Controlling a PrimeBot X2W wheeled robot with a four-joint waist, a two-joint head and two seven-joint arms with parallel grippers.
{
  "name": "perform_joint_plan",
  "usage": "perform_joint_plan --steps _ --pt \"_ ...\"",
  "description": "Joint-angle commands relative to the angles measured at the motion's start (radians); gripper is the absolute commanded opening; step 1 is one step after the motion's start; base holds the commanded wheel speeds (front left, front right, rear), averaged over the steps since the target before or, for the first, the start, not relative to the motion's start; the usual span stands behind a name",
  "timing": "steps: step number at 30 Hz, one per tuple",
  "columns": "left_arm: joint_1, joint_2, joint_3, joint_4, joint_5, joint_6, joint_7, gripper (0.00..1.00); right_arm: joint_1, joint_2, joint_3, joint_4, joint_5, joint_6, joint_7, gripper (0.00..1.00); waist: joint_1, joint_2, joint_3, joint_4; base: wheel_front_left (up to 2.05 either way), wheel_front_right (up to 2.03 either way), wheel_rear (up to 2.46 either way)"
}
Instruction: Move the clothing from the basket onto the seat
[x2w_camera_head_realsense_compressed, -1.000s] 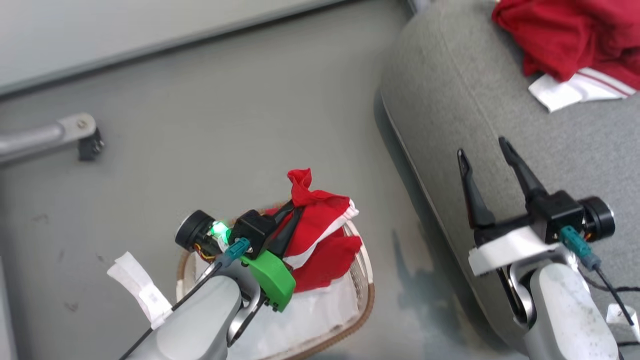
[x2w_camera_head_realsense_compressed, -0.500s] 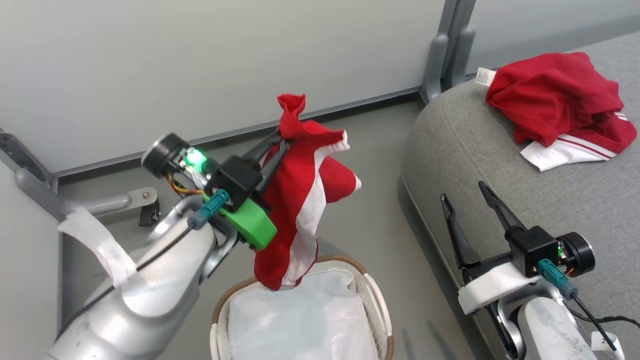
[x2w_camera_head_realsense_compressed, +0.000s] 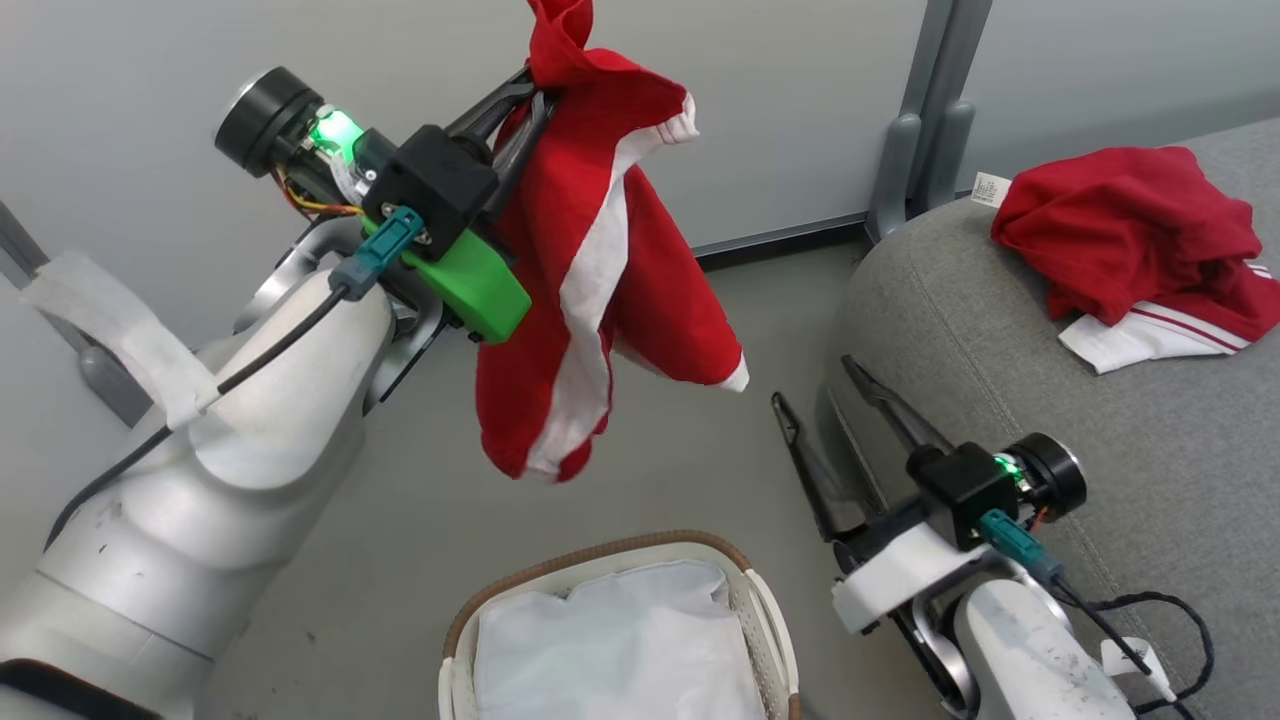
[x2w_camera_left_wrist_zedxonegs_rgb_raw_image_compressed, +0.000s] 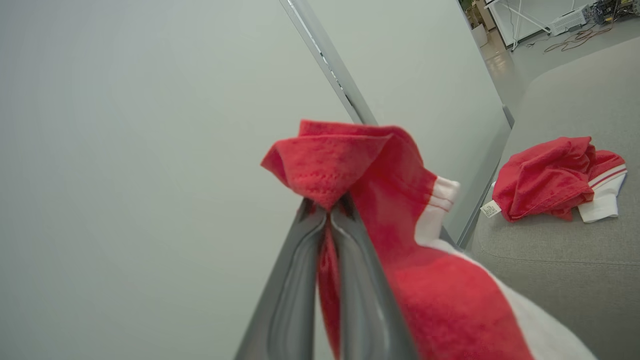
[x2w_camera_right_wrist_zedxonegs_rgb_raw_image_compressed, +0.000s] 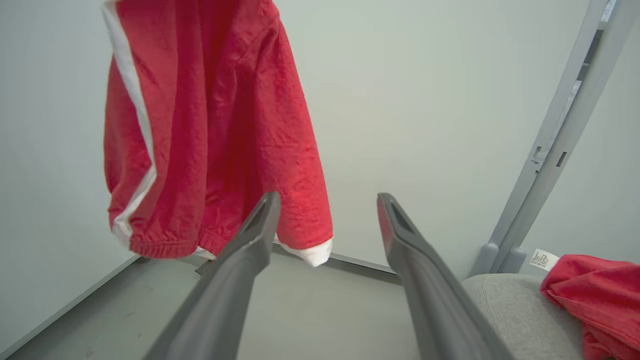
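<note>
Clothing (x2w_camera_head_realsense_compressed: 640, 300) hangs pinched in left gripper (x2w_camera_head_realsense_compressed: 530, 98), clear of the empty-looking basket (x2w_camera_head_realsense_compressed: 600, 545); another garment (x2w_camera_head_realsense_compressed: 1130, 230) already lies at the seat's (x2w_camera_head_realsense_compressed: 1000, 380) corner. Right gripper (x2w_camera_head_realsense_compressed: 813, 381) gapes, holding nothing. Carry-over and drop remain.

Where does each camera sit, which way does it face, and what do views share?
Head view: on the head, looking down at the white perforated plastic basket and grey fabric sofa seat; left gripper shut on a hanging red white-striped garment, right gripper open.
Left wrist view: on that wrist, along its shut fingers toward the pale wall.
Right wrist view: on that wrist, along its open fingers toward that wall.
Shared: all show the hanging garment and a crumpled red garment on the seat.
</note>
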Motion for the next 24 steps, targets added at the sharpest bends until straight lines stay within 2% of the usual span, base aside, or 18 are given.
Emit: perform_joint_plan --steps 1,8,16,24 --pt "-0.026 -0.009 -0.005 0.006 -0.011 -0.002 0.000 0.00 -0.014 -0.003 0.021 0.008 0.009 -0.001 -0.002 1.00 0.0001 0.0000 -0.001 0.002 0.00 0.00 0.00" --pt "-0.075 -0.049 -0.042 0.024 -0.025 -0.002 0.000 0.00 -0.079 -0.003 0.126 0.038 0.048 -0.001 -0.002 1.00 0.0001 0.0000 -0.009 0.026 0.00 0.00 0.00" --pt "-0.125 -0.112 -0.082 0.032 -0.035 -0.002 0.000 0.00 -0.180 -0.004 0.242 0.101 0.156 -0.001 -0.002 1.00 0.0001 0.0000 -0.021 0.067 0.00 0.00 0.00" --pt "-0.152 -0.166 -0.115 -0.017 -0.047 -0.002 0.000 0.00 -0.258 -0.003 0.268 0.185 0.214 -0.001 -0.002 1.00 0.0001 0.0000 -0.028 0.112 0.00 0.00 0.00"
